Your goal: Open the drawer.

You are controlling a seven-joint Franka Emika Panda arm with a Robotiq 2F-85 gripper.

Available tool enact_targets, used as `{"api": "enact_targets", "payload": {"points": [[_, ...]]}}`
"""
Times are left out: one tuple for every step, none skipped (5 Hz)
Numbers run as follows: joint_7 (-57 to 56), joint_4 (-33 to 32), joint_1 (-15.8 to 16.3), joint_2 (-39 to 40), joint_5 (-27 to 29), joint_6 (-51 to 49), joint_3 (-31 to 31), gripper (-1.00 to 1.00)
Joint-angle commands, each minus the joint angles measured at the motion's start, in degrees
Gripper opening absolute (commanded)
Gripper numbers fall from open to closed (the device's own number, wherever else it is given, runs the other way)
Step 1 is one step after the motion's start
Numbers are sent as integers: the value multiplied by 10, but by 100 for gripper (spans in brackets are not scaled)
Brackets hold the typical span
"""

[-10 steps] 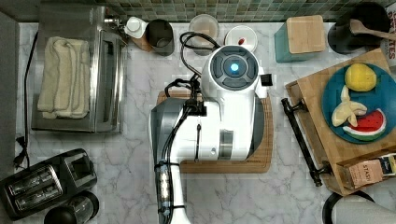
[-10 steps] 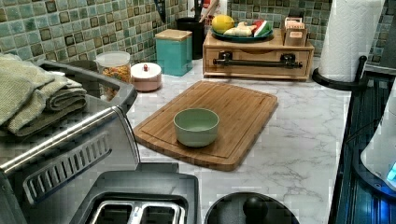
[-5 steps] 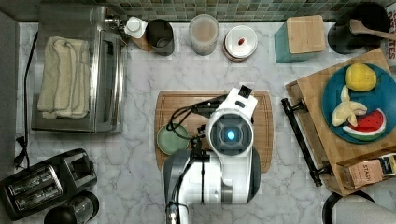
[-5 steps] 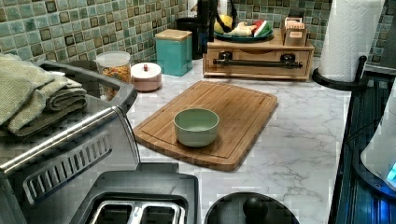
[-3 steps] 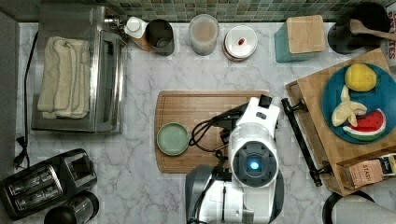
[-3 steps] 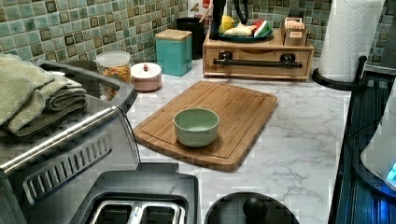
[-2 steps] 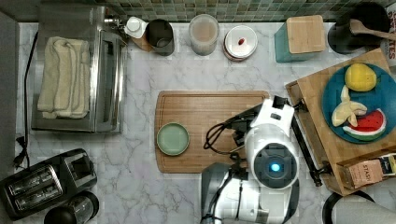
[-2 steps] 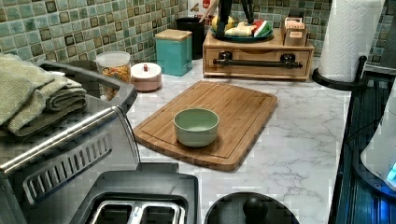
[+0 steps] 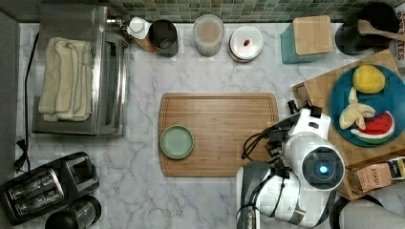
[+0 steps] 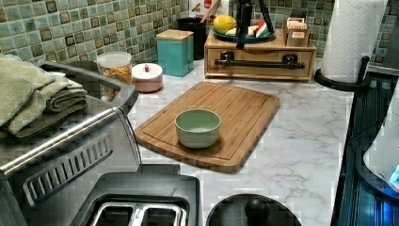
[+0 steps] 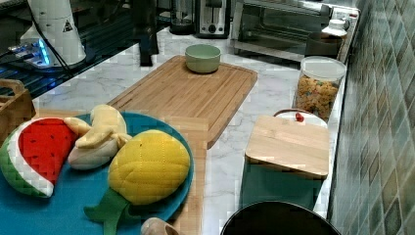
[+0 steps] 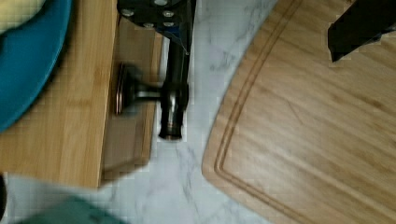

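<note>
I see the gripper above the drawer, over the handle near its end on the left view's left. In the wrist view, one finger sits at the handle and the other finger is well apart over the board, so the jaws stand open, holding nothing. The drawer is shut, flush in its wooden box at the counter's edge on the top view's right. A blue plate of fruit rests on the box top. A green bowl stands on the board, well apart from the arm.
</note>
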Motion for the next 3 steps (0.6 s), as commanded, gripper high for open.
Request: {"api": "enact_targets", "payload": {"points": [[-49, -26, -15, 4, 28, 88, -12, 100], [-144, 13, -14, 60, 90, 96, -28, 100], [-187, 33, -23, 103, 132, 117, -29, 100]]}}
